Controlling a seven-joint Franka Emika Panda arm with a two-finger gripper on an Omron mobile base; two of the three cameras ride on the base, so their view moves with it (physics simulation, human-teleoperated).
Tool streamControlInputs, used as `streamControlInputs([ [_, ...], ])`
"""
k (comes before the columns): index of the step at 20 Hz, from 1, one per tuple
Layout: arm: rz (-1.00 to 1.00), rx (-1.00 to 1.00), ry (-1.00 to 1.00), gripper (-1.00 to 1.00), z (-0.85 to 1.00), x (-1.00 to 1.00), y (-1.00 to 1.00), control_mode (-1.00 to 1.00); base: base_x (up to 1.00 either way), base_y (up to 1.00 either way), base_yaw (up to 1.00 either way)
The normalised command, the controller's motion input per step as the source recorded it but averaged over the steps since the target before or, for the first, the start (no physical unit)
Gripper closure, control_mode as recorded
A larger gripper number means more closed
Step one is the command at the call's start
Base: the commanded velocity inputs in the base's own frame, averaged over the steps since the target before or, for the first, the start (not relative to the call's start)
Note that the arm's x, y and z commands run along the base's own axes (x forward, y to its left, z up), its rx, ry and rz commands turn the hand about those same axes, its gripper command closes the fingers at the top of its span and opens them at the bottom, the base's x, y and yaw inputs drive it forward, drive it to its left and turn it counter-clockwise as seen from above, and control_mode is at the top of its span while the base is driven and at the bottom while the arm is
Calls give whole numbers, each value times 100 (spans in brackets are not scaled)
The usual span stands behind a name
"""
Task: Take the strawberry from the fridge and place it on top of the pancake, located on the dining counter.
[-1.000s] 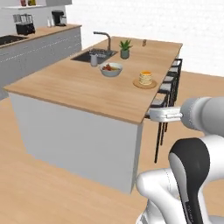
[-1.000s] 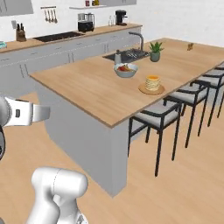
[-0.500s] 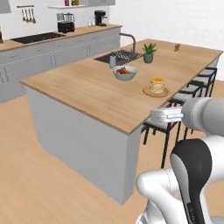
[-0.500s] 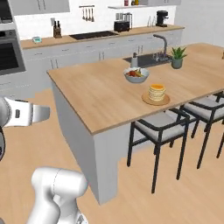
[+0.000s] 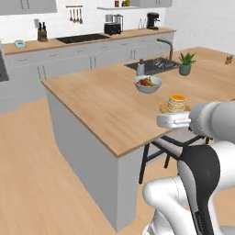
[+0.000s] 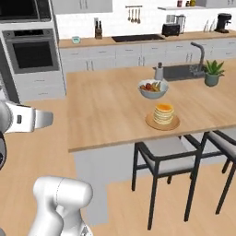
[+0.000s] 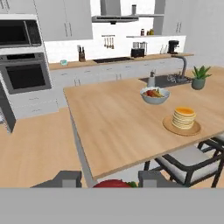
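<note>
Two dark fingertips of the gripper clamp the strawberry between them, short of the dining counter. Farther along that counter sits the pancake on its plate, with a fruit bowl behind it.

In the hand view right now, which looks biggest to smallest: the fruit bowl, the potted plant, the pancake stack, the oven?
1. oven
2. fruit bowl
3. pancake stack; nearly the bowl's size, and nearer the camera, so unsure
4. potted plant
</note>
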Motion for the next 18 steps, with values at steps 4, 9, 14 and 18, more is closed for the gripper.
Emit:
streamControlInputs([
  [4, 0, 0, 0, 100, 0, 0, 0, 100, -11, -91, 55],
  [9, 0, 0, 0, 100, 0, 0, 0, 100, -29, -92, 56],
  [14, 0, 0, 0, 100, 0, 0, 0, 100, -88, -100, 49],
  [18, 0, 0, 0, 100, 0, 0, 0, 100, -43, -100, 25],
])
